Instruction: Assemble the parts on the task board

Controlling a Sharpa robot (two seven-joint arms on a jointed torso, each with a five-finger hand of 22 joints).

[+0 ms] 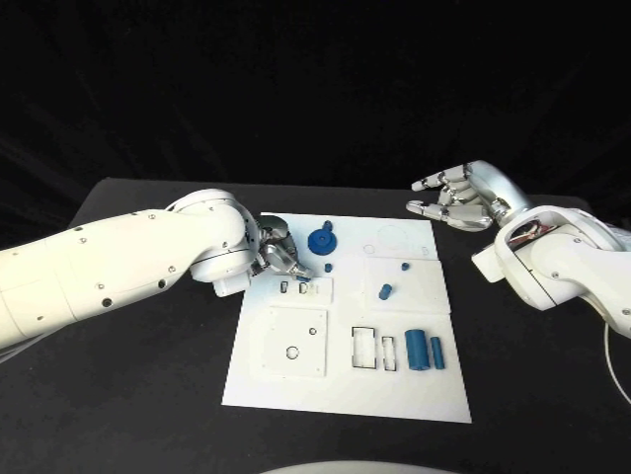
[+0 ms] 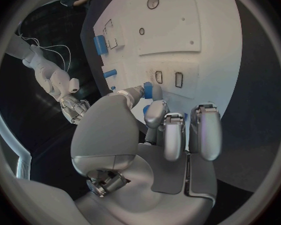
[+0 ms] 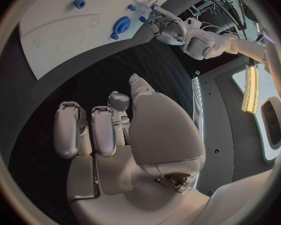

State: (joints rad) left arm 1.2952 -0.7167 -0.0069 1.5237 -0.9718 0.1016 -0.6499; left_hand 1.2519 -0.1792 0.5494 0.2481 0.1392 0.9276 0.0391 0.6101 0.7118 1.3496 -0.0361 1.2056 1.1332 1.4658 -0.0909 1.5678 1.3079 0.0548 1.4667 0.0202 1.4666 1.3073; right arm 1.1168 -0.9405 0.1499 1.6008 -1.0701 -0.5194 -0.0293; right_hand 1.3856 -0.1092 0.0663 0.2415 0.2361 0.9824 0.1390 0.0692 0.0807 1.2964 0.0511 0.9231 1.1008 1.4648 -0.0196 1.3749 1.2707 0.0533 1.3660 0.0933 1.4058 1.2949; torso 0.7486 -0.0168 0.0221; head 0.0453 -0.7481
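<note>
The white task board (image 1: 401, 390) lies in the middle of the table. My left hand (image 1: 281, 253) is over its left edge, and my thumb and a fingertip (image 2: 156, 109) pinch a small blue part (image 2: 148, 90) beside two small slots (image 2: 168, 78). A blue gear (image 1: 322, 239) sits just beyond that hand. Two more small blue parts (image 1: 385, 291) lie mid-board, and two blue cylinders (image 1: 427, 351) lie side by side to the right of two long slots. My right hand (image 1: 457, 197) hovers off the board's far right corner, fingers apart and loosely bent, holding nothing.
The black table (image 1: 130, 395) shows bare surface on both sides of the board. A square plate with a round hole (image 1: 292, 348) sits on the board's near left. My right forearm (image 1: 572, 267) reaches over the table right of the board.
</note>
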